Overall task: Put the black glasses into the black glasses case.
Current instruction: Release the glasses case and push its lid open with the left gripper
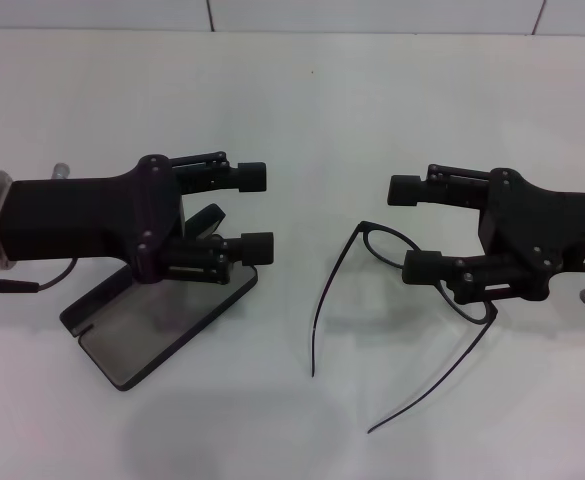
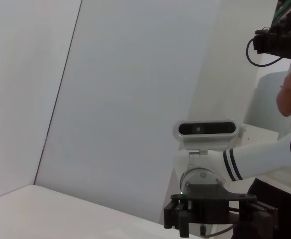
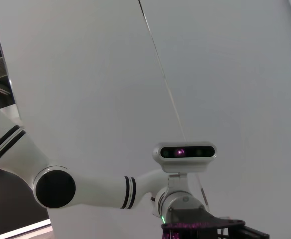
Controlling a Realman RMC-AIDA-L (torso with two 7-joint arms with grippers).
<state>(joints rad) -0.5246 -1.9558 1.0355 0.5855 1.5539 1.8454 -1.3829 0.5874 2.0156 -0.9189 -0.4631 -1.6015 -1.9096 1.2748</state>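
Note:
In the head view the black glasses (image 1: 364, 227) lie on the white table right of centre, their two long temple arms spread toward the front edge. My right gripper (image 1: 409, 228) is open and hovers over the lens end of the glasses, hiding part of the frame. The black glasses case (image 1: 162, 325) lies open at the left with its grey lining up and its lid raised behind. My left gripper (image 1: 256, 212) is open and empty, over the case's far right corner. The wrist views show neither the glasses nor the case.
The white table (image 1: 292, 100) ends at a pale wall at the back. The left wrist view shows my right arm's wrist camera (image 2: 206, 129) and a person (image 2: 289, 89) beyond it. The right wrist view shows my left arm's wrist camera (image 3: 185, 151).

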